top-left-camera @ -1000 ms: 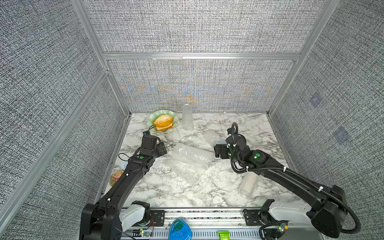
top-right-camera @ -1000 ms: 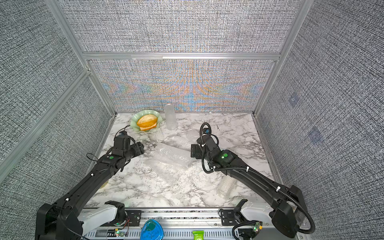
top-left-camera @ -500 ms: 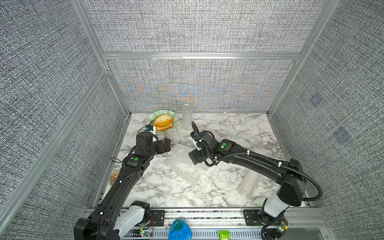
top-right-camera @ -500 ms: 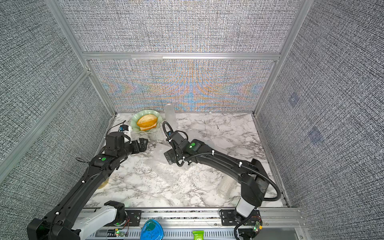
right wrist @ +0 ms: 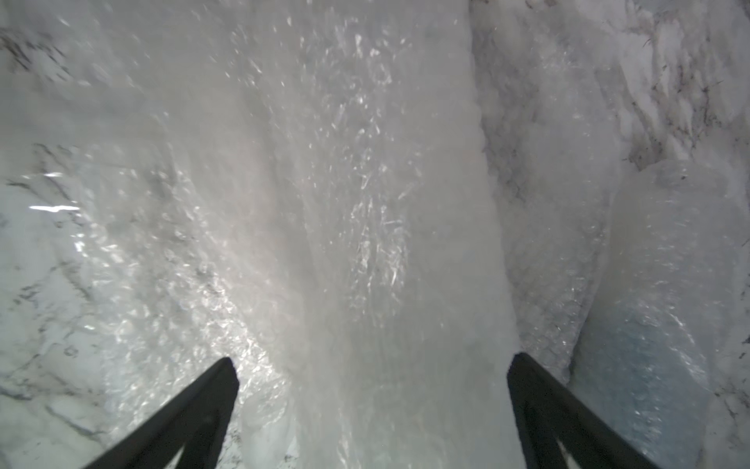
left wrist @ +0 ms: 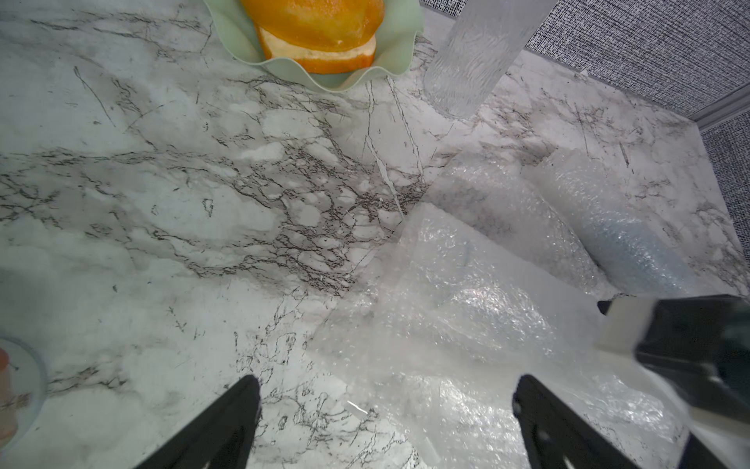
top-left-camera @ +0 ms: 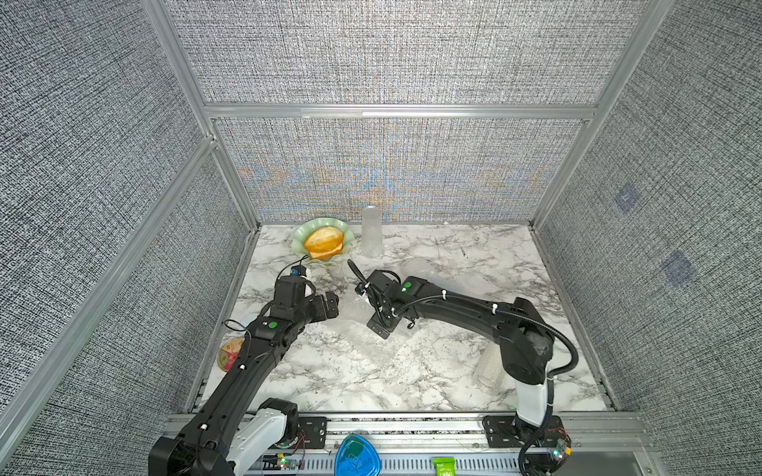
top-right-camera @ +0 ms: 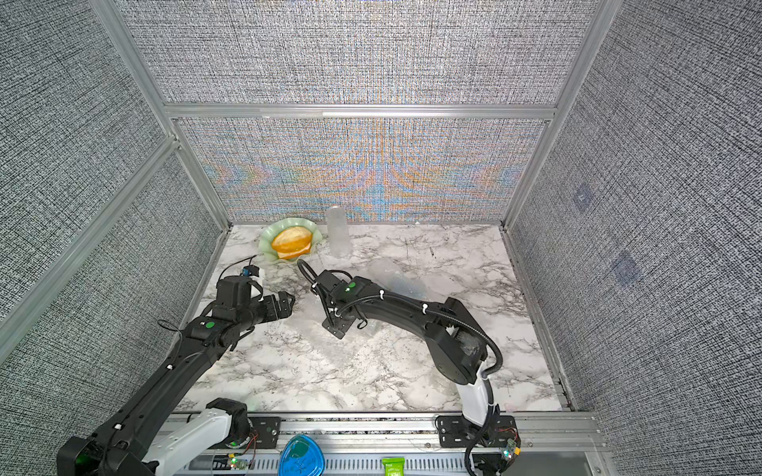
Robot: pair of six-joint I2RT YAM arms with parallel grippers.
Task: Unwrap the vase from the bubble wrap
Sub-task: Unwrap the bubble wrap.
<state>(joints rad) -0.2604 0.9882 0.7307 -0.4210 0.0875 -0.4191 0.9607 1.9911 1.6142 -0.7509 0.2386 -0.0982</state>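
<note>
Crinkly clear bubble wrap [top-left-camera: 354, 319] lies mid-table between my two grippers, a raised fold in a flat sheet. My left gripper [top-left-camera: 332, 306] is open, its fingers over bare marble and the wrap's edge [left wrist: 446, 325]. My right gripper [top-left-camera: 380, 327] is open too, its jaws standing wide on either side of a broad ridge of wrap [right wrist: 365, 243]. Beside that ridge lies a bubble-wrap roll [left wrist: 625, 239] with a bluish core [right wrist: 657, 345]. The vase itself is hidden.
A green scalloped bowl [top-left-camera: 342, 247] holding an orange bun stands at the back, with an upright clear ribbed cylinder [top-left-camera: 371, 233] beside it. A small round dish [top-left-camera: 231, 354] sits at the left edge. Another wrap roll [top-left-camera: 490, 366] lies front right. Walls enclose three sides.
My right arm has swung left from the table's right half to the wrap in the middle. My left gripper has lifted back a little and opened wider.
</note>
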